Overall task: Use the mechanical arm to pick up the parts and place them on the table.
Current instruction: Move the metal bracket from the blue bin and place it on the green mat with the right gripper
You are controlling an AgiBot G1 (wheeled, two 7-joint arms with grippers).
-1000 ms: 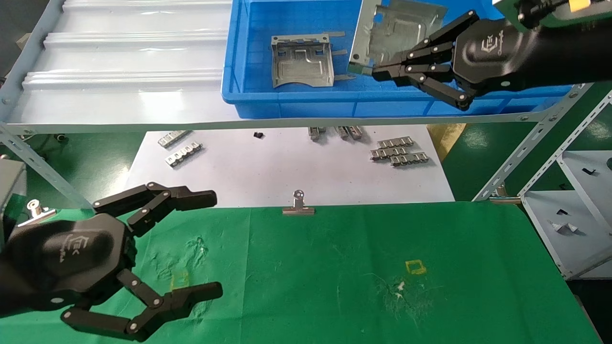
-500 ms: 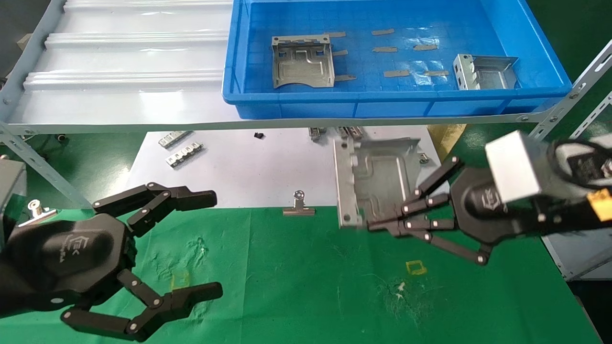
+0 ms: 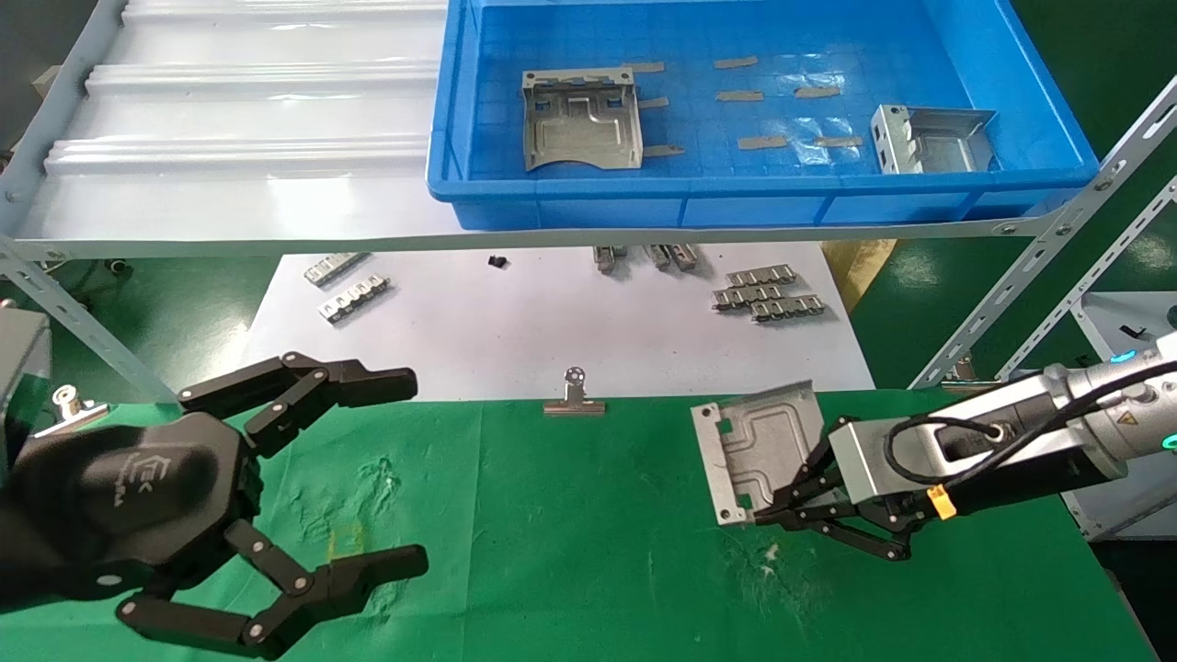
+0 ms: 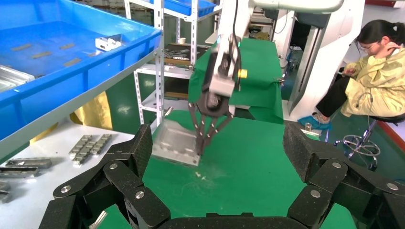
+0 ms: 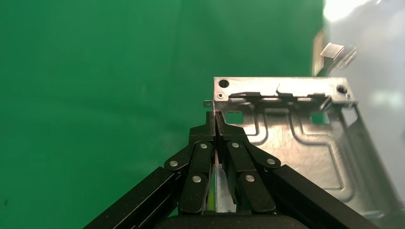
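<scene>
My right gripper (image 3: 765,515) on the white-and-silver arm (image 3: 1085,418) is shut on the side edge of a grey sheet-metal part (image 3: 759,446). It holds the part tilted, low over the green table (image 3: 598,552); I cannot tell if the part touches the cloth. The right wrist view shows the gripper (image 5: 216,119) clamped on the part's (image 5: 305,143) bent-up edge. The left wrist view shows that part (image 4: 174,143) too. Two more parts (image 3: 579,119) (image 3: 933,138) lie in the blue bin (image 3: 736,207). My left gripper (image 3: 409,469) is open and empty, parked over the table's front left.
A silver binder clip (image 3: 574,395) sits at the table's back edge. Small slotted strips (image 3: 763,294) lie on the white sheet (image 3: 552,322) beyond. The ribbed shelf (image 3: 230,138) carries the bin. Slanted rack struts (image 3: 1057,276) stand at the right.
My right arm has carried the part out of the blue bin, down past the shelf edge, to low over the green table. The left arm has not moved.
</scene>
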